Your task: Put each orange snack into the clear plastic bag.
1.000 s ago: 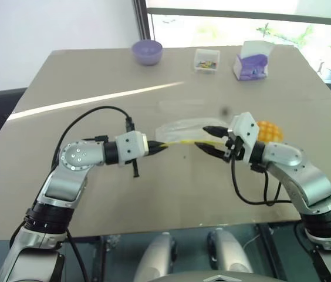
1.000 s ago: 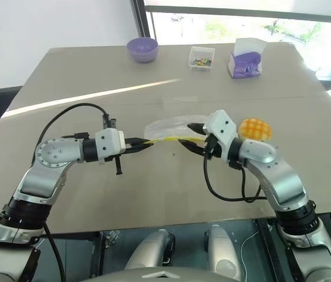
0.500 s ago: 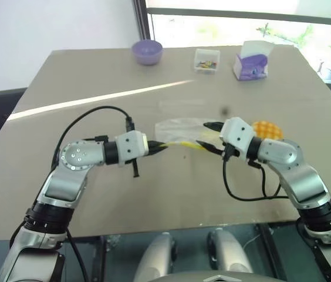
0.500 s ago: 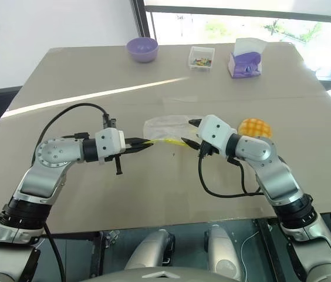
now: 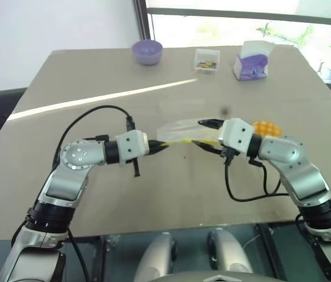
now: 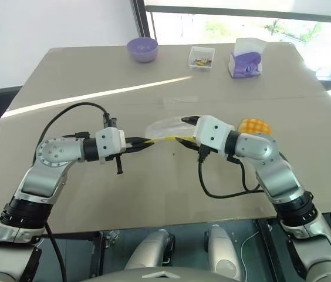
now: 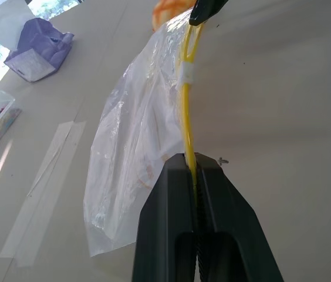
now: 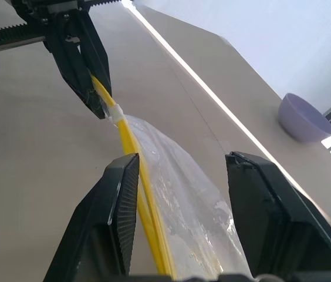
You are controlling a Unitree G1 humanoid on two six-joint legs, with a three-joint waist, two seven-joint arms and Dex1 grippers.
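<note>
**A:** Where does the bagging stand?

**B:** It looks barely begun. The clear plastic bag (image 5: 180, 128) hangs empty in mid-table, stretched between the two arms just above the tabletop. The left gripper (image 5: 164, 147) is pinched tight on one end of the bag's yellow seal strip (image 7: 187, 111). The right gripper (image 6: 184, 130) is at the other end with its jaws partly spread; one finger (image 8: 117, 205) is touching the strip, the other stands apart across the bag's mouth. I judge it is working the mouth open, not holding anything.

**A:** And the snack?

**B:** One orange snack (image 6: 254, 126), a round yellow-orange bun with a grid top, lies on the table (image 5: 95, 76) just behind the right arm's wrist, near the bag but outside it. It has yet to be picked up and dropped in. I see only this one.

**A:** Any writing or brand names?

**B:** None I can read. The purple-and-white carton (image 5: 251, 61) at the far edge has markings too small to make out. Beside it are a small clear box (image 5: 206, 60) of colourful bits and a purple bowl (image 5: 147, 51), both plain.
</note>
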